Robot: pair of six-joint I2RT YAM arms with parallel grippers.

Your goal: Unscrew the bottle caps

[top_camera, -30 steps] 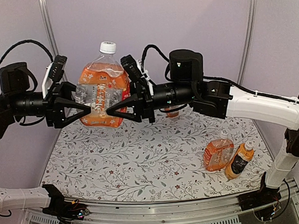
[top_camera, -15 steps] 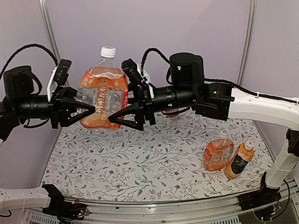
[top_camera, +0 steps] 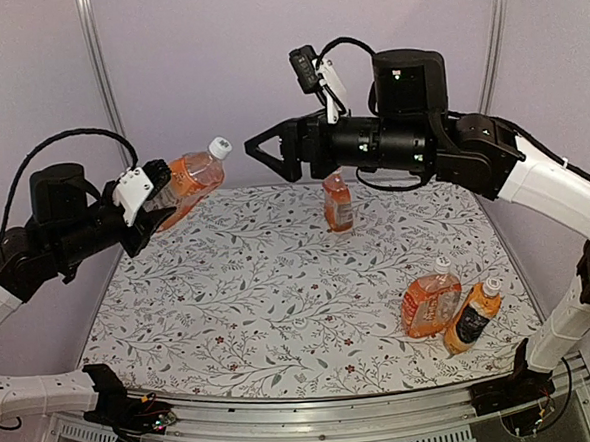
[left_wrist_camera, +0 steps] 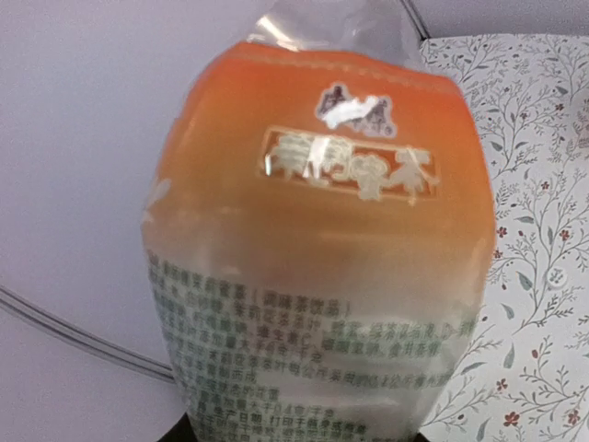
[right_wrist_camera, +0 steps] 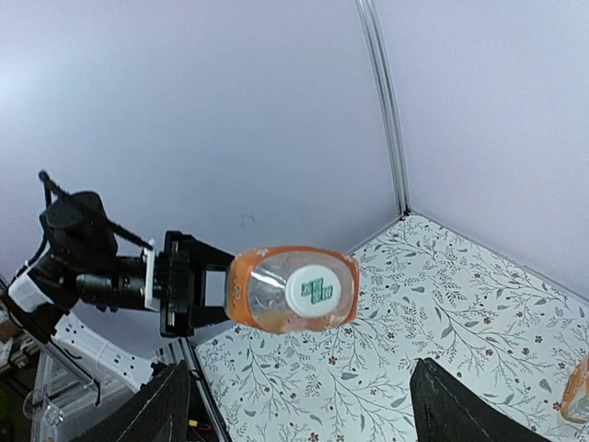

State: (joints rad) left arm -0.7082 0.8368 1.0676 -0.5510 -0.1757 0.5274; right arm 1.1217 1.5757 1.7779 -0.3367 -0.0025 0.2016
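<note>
My left gripper [top_camera: 165,189] is shut on the body of a clear bottle [top_camera: 184,178] of orange liquid and holds it tilted above the table's left side. The bottle's white cap [top_camera: 219,147] points up and right toward my right gripper [top_camera: 258,151]. That gripper hangs open a short way from the cap, with nothing between its fingers. In the right wrist view the cap [right_wrist_camera: 312,290] faces the camera, beyond the open right gripper [right_wrist_camera: 299,368]. In the left wrist view the bottle [left_wrist_camera: 317,258] fills the frame and hides the fingers.
A small orange bottle [top_camera: 338,203] stands at the back middle of the floral table [top_camera: 261,313]; I cannot make out its cap. At the front right lie a capped orange bottle [top_camera: 428,305] and a dark-labelled one [top_camera: 471,318]. Purple walls close in the back and sides.
My right gripper let go of the bottle, opened, and drew back up and to the right. My left gripper closed on the bottle and swung it down to the left, tilting it.
</note>
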